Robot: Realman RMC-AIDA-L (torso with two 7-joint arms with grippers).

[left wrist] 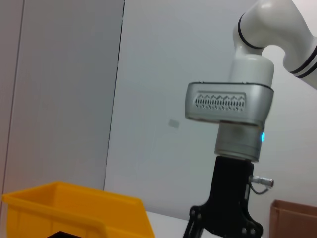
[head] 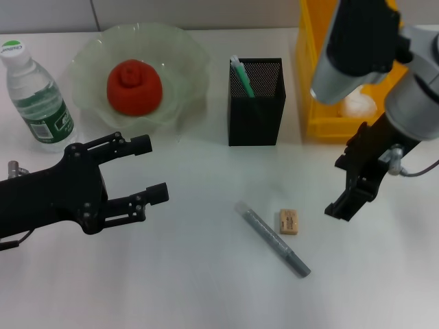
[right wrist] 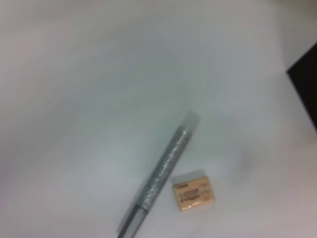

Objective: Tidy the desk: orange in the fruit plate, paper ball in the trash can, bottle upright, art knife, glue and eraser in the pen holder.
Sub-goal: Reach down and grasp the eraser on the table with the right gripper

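Note:
The orange (head: 134, 87) lies in the green glass fruit plate (head: 182, 55) at the back left. The bottle (head: 38, 92) stands upright beside it. The black mesh pen holder (head: 264, 113) holds a green-and-white art knife (head: 241, 77). A grey glue pen (head: 272, 238) and a tan eraser (head: 289, 222) lie on the desk in front; the right wrist view also shows the pen (right wrist: 166, 173) and the eraser (right wrist: 193, 191). The paper ball (head: 358, 104) lies in the yellow trash bin (head: 312, 75). My right gripper (head: 336, 186) is open and empty, just right of the eraser. My left gripper (head: 152, 168) is open and empty at front left.
The white desk (head: 206, 288) spans the head view. The left wrist view shows my right arm (left wrist: 230, 104), the yellow bin's rim (left wrist: 74, 203) and a brown cardboard box (left wrist: 294, 218) far off. A black corner (right wrist: 304, 84) shows in the right wrist view.

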